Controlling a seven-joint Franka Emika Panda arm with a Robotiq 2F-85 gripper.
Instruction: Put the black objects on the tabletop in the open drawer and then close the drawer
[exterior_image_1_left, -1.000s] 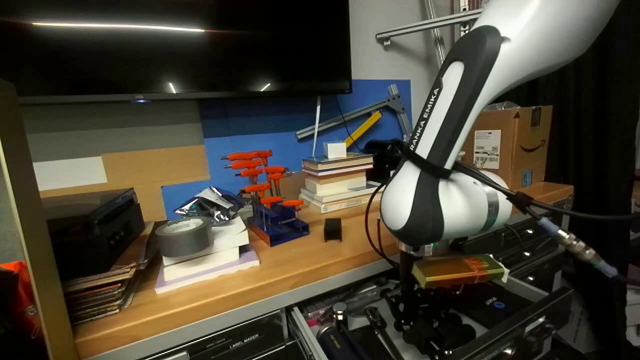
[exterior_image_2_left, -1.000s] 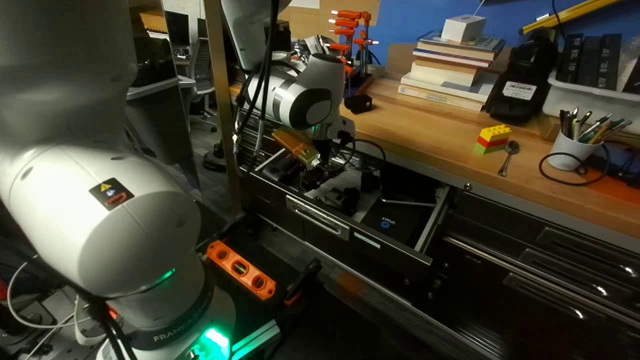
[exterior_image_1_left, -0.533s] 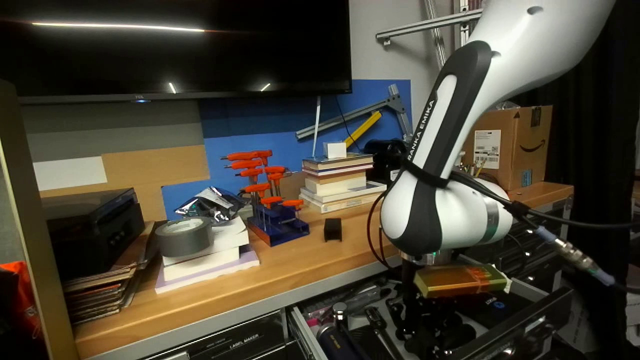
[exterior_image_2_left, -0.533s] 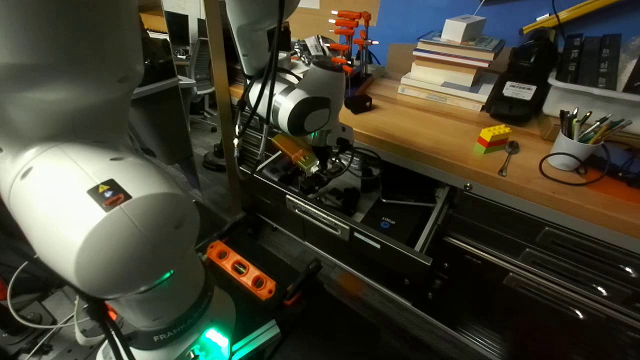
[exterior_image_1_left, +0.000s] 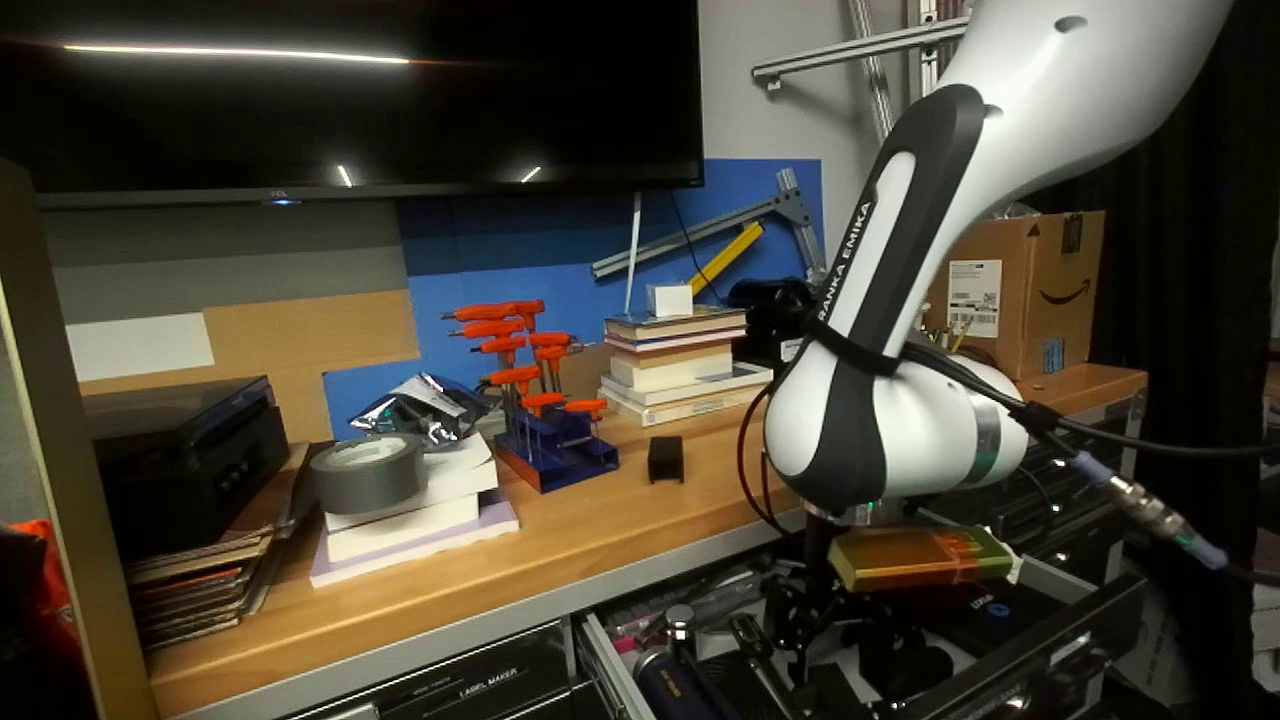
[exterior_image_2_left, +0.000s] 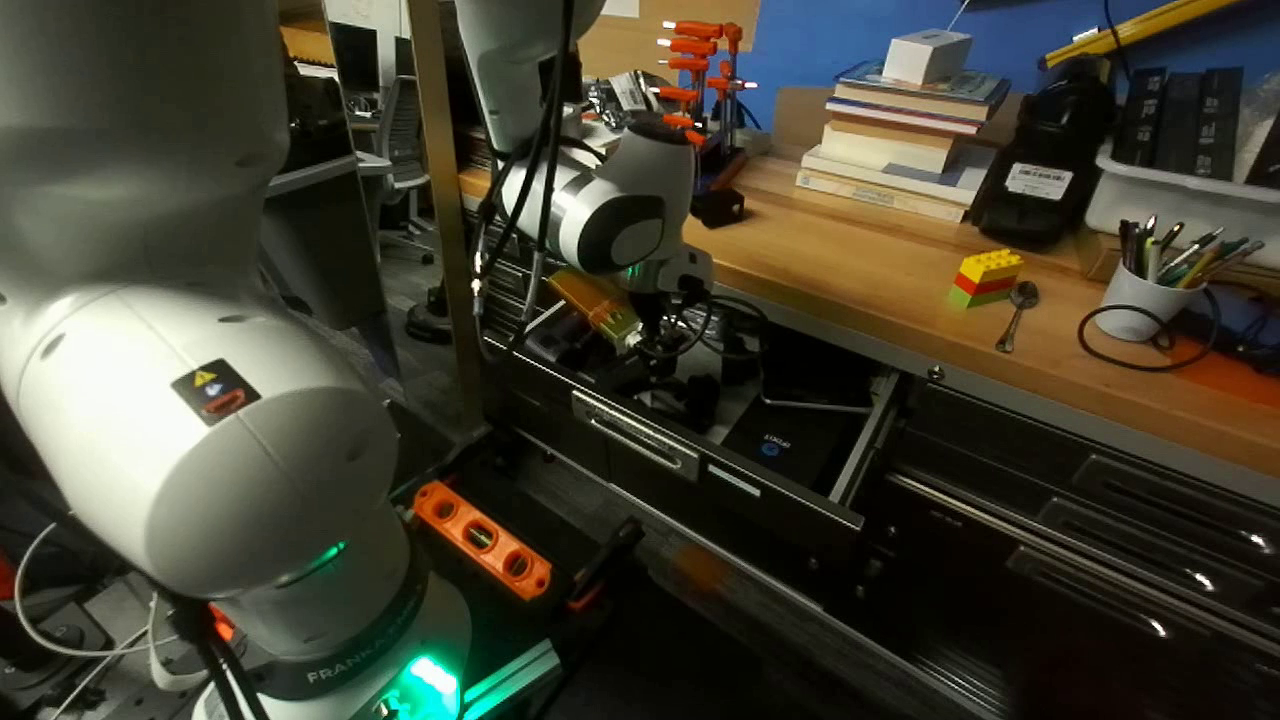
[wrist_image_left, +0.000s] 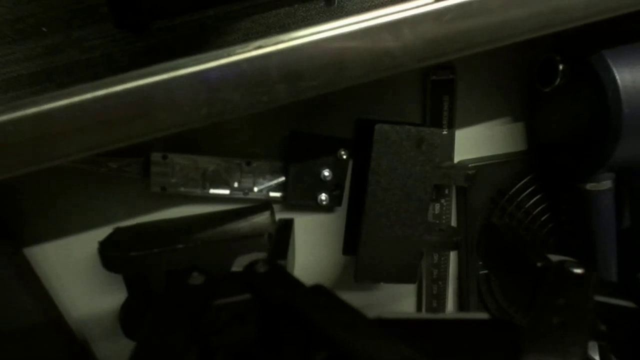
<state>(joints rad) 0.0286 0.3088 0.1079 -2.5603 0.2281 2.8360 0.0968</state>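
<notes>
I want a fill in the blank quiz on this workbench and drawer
The black-fronted metal drawer stands ____.
The small block nearest the dark-blue hex-key stand is coloured ____.
In the yellow-topped plastic toy-brick stack, ____ separates yellow from green.
A shiny metal ____ lies beside it.
Missing words: open; black; red; spoon.

White arm (exterior_image_1_left: 1100, 110), black EMIKA-lettered trim (exterior_image_1_left: 935, 160), black cables (exterior_image_1_left: 1180, 452), green-lit base (exterior_image_2_left: 350, 650).

A roll of gray tape (exterior_image_1_left: 370, 485) is sitting on some books (exterior_image_1_left: 405, 536). A spoon (exterior_image_2_left: 1017, 315) is lying just beside toy bricks (exterior_image_2_left: 985, 280). Many pens (exterior_image_2_left: 1155, 250) are sticking out of a white cup (exterior_image_2_left: 1135, 308).
</notes>
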